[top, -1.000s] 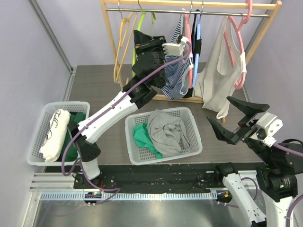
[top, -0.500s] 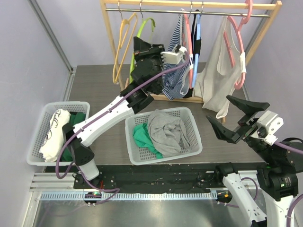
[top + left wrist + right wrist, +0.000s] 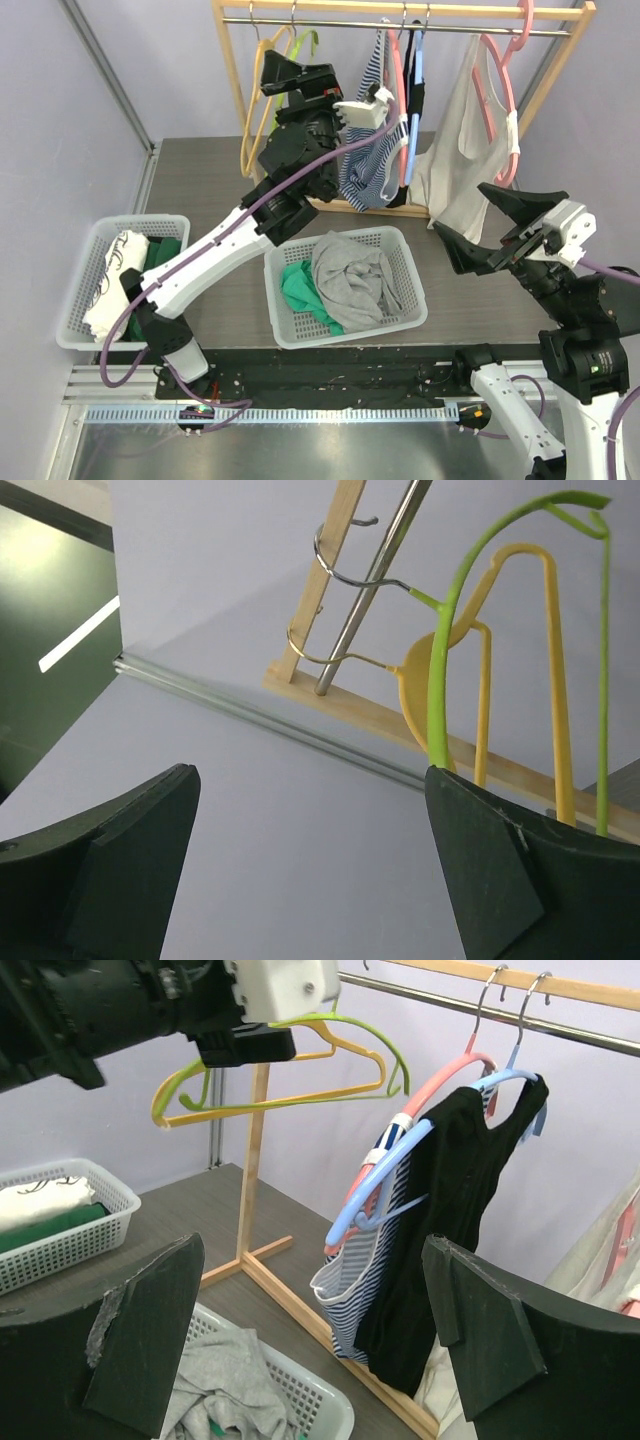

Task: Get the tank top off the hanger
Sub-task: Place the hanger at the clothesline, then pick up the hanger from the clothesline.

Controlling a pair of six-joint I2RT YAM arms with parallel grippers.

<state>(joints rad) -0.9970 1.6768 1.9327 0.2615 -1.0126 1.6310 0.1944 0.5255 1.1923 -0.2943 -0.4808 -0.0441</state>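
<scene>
With my left gripper [image 3: 310,780] and right gripper [image 3: 312,1245] both apart, I should pinch the striped tank top [image 3: 360,172] low and tug gently.

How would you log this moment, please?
left gripper open, at green hanger | right gripper open, empty | striped tank top hanging on rail

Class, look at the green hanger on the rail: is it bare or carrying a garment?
Bare. The green hanger hangs from the rail with only wall showing through its frame; no fabric.
</scene>
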